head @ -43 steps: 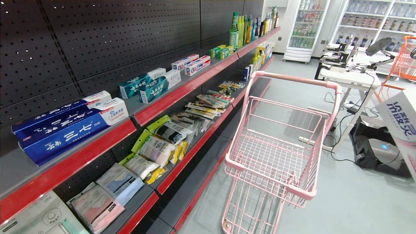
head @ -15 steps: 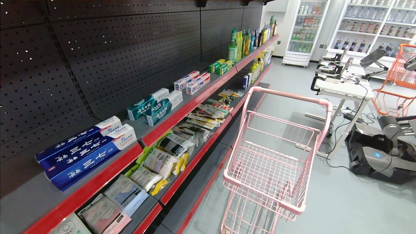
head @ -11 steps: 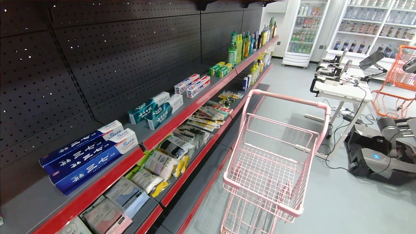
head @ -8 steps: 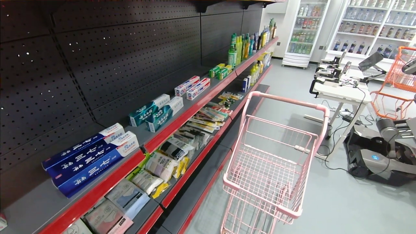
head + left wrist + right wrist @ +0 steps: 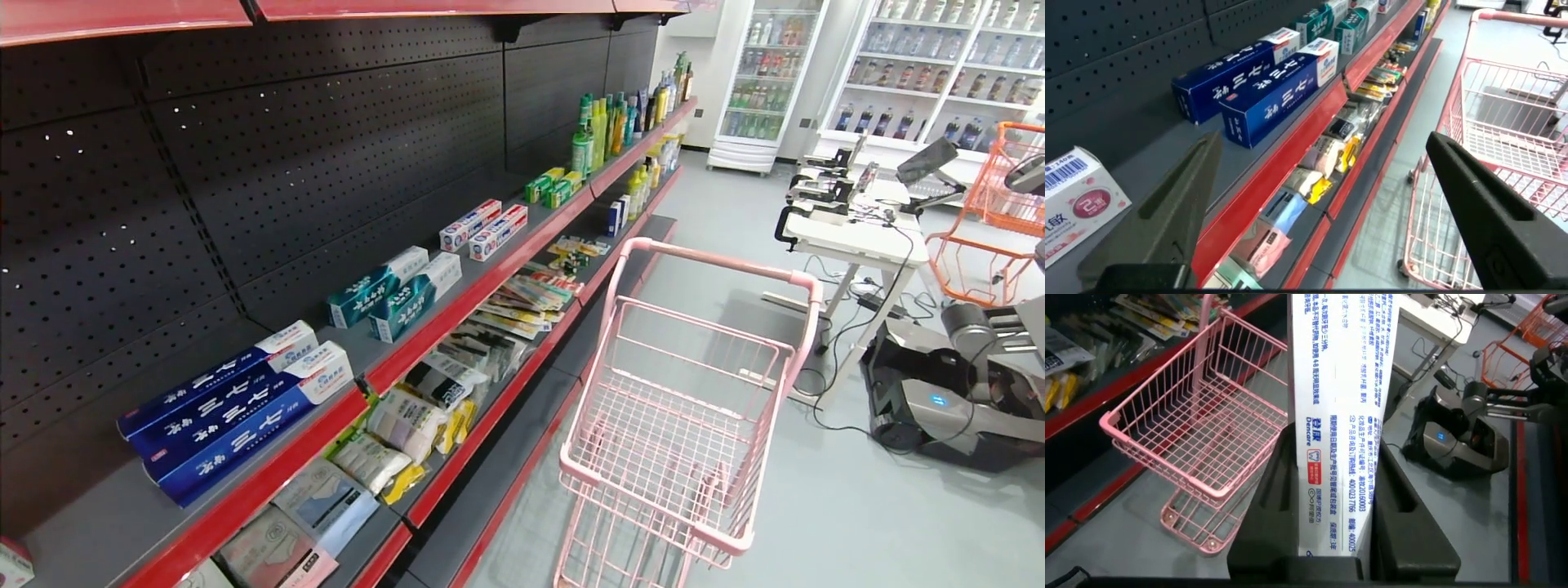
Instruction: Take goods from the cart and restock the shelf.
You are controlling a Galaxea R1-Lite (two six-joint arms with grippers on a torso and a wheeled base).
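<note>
The right gripper (image 5: 1333, 461) is clamped on a long white box (image 5: 1339, 367), which stands upright between its jaws and rises well above them. Beyond this gripper and lower down stands the pink cart (image 5: 1167, 457); we see no goods in its basket. The left gripper (image 5: 1323, 140) carries nothing, and its jaws are set wide apart. Ahead of it and lower lies the shelf (image 5: 1143, 135). A small pink-and-white box (image 5: 1078, 200) lies nearest the gripper, and the blue boxes (image 5: 1270, 86) lie farther along the same board, with bare board between. Over the last three seconds the whole head view has shifted: shelf and cart sit lower in it, and the red edge of an upper shelf (image 5: 408, 6) has entered at the top. We read this as camera motion, not motion of the goods. We judge the pick from the cart complete and the box in transit. Placement is not yet done, and the bare board is a likely destination.
</note>
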